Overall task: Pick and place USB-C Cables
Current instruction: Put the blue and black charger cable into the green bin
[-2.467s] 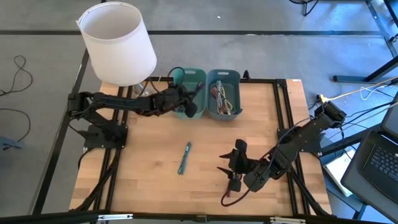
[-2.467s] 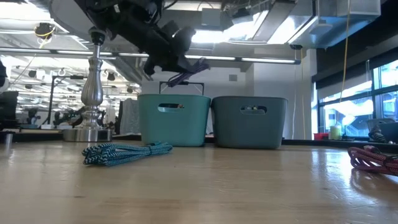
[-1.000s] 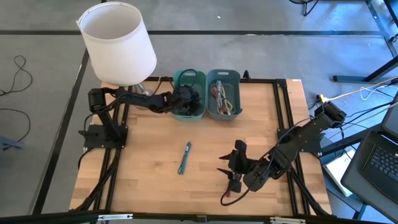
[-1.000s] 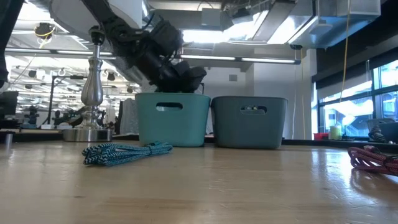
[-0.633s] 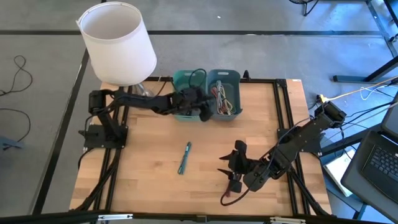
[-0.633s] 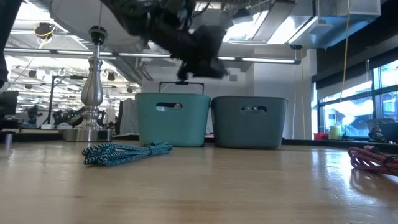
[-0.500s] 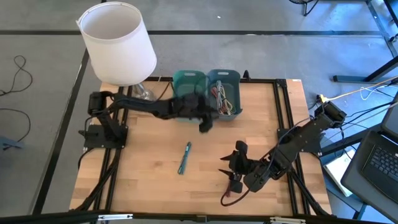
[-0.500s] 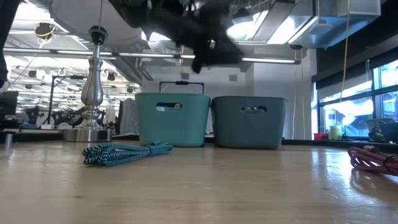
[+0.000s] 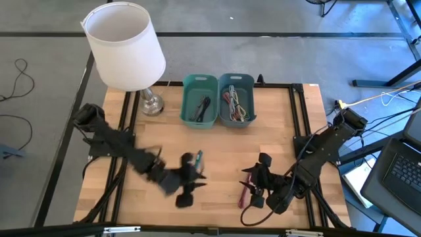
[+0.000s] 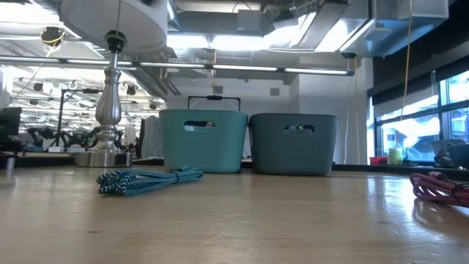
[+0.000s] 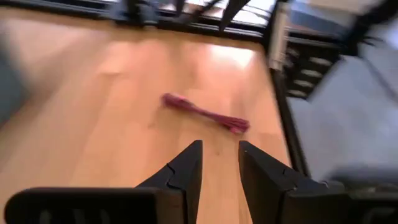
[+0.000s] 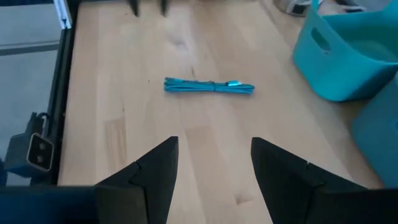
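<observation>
USB-C Cables are split between what is sorted and what is loose, and you can read the layout from that: the two bins stand side by side at the table's [image 9: 158, 131] far edge, the teal bin [image 9: 200, 100] holding a dark bundle and the grey-blue bin [image 9: 236, 100] a tangle of several colours, so both arms reach them alike. Two bundles lie loose on the wood, the teal cable [image 9: 198, 157] mid-table and the red cable [image 9: 244, 192] toward the near edge on the right arm's side. Your left gripper [image 9: 187, 191] is stretched out from its base, high above the table near the teal cable, jaws a narrow gap apart with nothing between them (its wrist camera looks at the red one). Your right gripper [image 9: 258, 187] is folded high above the table near the red cable, fingers spread wide and empty.
</observation>
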You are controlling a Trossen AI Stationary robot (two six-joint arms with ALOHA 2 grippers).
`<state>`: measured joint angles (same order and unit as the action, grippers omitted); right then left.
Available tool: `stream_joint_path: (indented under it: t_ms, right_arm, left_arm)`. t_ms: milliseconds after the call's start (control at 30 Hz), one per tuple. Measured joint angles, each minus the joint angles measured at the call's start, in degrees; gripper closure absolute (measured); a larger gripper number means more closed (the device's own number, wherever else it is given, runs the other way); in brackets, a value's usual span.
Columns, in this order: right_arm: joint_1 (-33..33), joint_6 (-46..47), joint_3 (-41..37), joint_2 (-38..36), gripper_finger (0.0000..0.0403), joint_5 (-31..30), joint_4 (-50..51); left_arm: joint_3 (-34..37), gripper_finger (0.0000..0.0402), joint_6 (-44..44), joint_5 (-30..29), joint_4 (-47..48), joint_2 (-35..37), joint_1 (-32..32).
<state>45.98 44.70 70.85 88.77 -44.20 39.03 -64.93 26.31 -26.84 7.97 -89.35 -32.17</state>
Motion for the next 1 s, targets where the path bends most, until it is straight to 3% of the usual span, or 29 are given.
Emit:
stream_joint_path:
  t_ms: [100, 200, 367, 567, 1000]
  right_arm:
    - [0.0, -0.1, 0.0, 0.0, 0.0198, -2.0, 0.0]
    - [-0.4, -0.6, 0.0, 0.0, 0.0198, -3.2, -0.1]
    - [-1.0, -1.2, 0.0, 0.0, 0.0198, -3.0, -1.3]
    - [-0.9, -0.4, 0.0, 0.0, 0.0198, -2.2, -2.6]
    - [-0.7, 0.0, 0.0, 0.0, 0.0198, -2.1, -3.0]
  left_arm:
    - [0.0, 0.0308, 11.1, -14.9, 3.6, -0.3, -7.7]
    - [0.0, 0.0307, 22.6, -19.2, 7.5, -2.2, -10.7]
    - [0.0, 0.0293, 34.7, -13.7, 13.0, -7.6, -9.2]
    - [0.0, 0.0271, 39.2, -3.9, 15.9, -12.1, -4.9]
    - [0.1, 0.0244, 44.7, -2.6, 24.8, -13.7, 2.8]
